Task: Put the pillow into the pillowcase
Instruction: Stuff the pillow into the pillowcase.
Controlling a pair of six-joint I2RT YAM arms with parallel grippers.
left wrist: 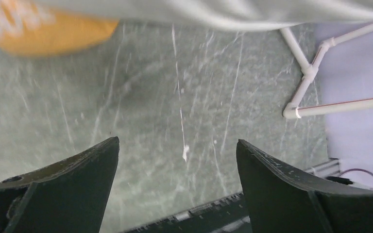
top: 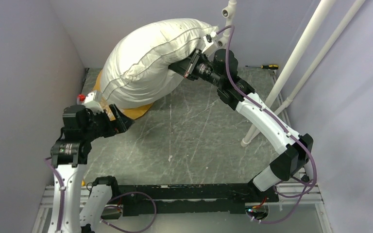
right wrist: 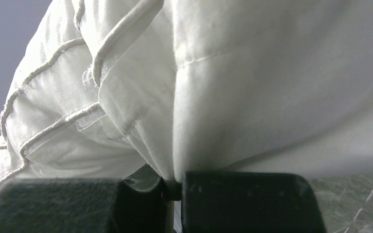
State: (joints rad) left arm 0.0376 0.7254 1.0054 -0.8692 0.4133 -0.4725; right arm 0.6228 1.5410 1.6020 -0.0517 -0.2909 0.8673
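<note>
From above, the pillow (top: 150,58) hangs in the air over the far left of the table (top: 199,141), plump and bent into a hump. Its high end is pinched by the right gripper (top: 182,65) and its low end sags down to the left. Under that low end an orange strip of the pillowcase (top: 138,110) shows on the table. Most of the case is hidden by the pillow, so I cannot tell where its mouth lies or whether any corner of the pillow has entered it. To my eye, nothing is properly inside yet. The case has to be opened and held, and the pillow fed in along its whole length.

In the left wrist view, the left gripper (left wrist: 177,145) has its fingers wide apart with nothing between them, only bare table below. A blurred orange corner of the case sits at the far left. The pale underside of the pillow crosses the top of the view (well clear of the fingers).

In the right wrist view, the right gripper's fingers are pressed together on a fold of the pillow's white cover. The fabric is smooth, with raised piping along the seams, and it bunches into creases where it is gripped.
</note>
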